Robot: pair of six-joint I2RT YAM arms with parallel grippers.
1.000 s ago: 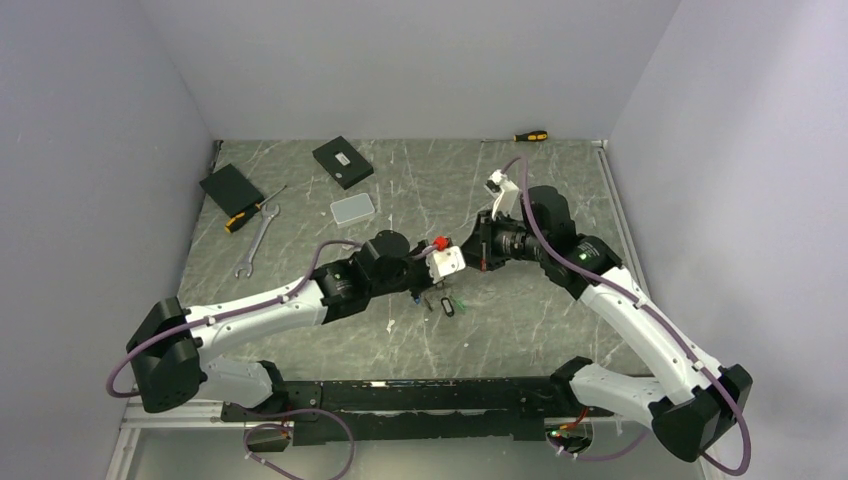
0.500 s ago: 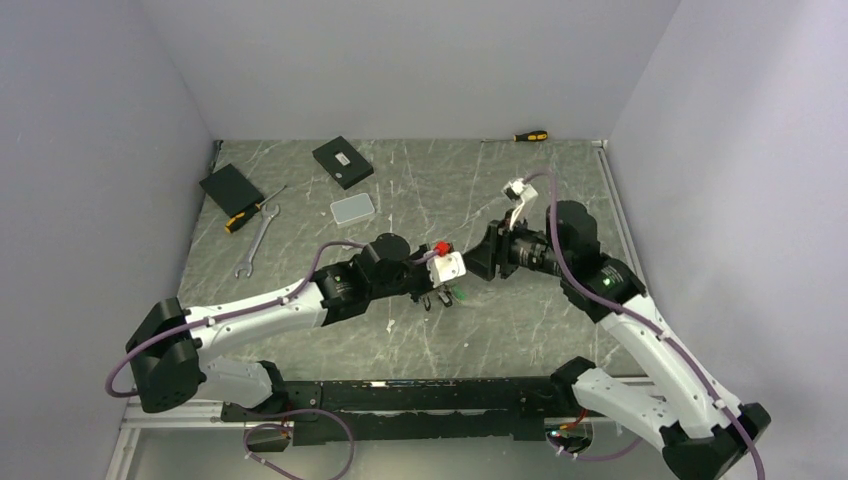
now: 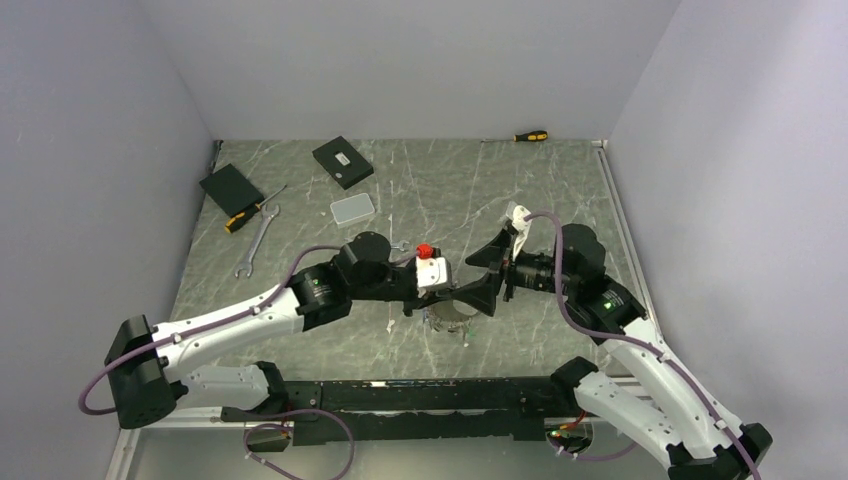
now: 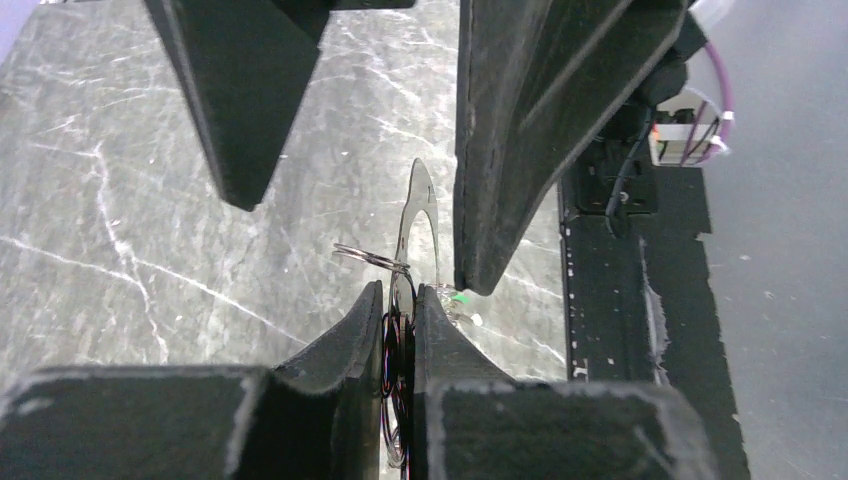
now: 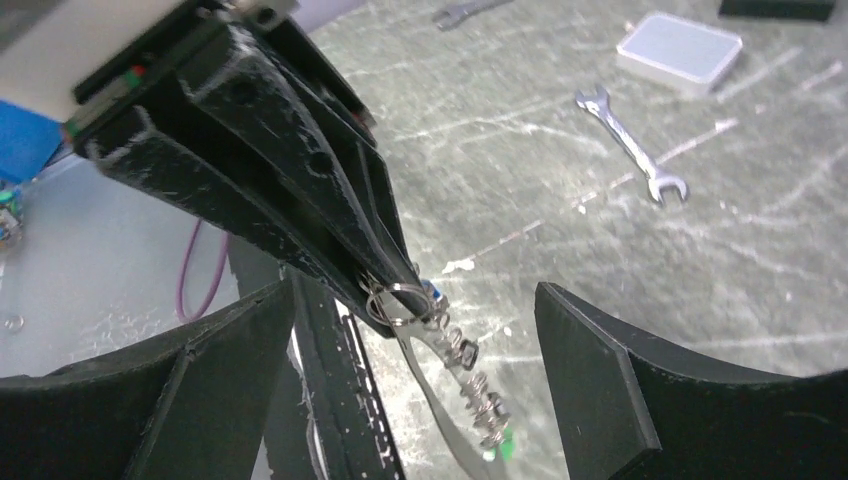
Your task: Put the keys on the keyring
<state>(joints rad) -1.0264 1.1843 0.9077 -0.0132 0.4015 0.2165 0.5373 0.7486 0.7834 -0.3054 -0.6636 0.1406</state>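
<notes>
My left gripper (image 4: pixel 400 297) is shut on the keyring (image 5: pixel 428 352), a thin metal loop held above the table. Several small silver keys (image 5: pixel 472 388) hang strung along it, with a green tag (image 5: pixel 505 447) at the low end. From above, the keyring (image 3: pixel 452 311) dangles just under the left gripper (image 3: pixel 443 296). My right gripper (image 5: pixel 415 392) is open wide, one finger on each side of the hanging keys without touching them. In the top view the right gripper (image 3: pixel 480 276) faces the left one closely.
A silver wrench (image 3: pixel 257 241) lies at the left, a smaller wrench (image 5: pixel 632 146) behind the left arm. A pale flat box (image 3: pixel 352 208), two black boxes (image 3: pixel 342 161) (image 3: pixel 231 189) and two screwdrivers (image 3: pixel 254 210) (image 3: pixel 530 135) sit toward the back. Walls enclose three sides.
The right gripper has opened from shut and swung down toward the left gripper. The left arm has drawn nearer and lifted the keyring with its keys a little higher.
</notes>
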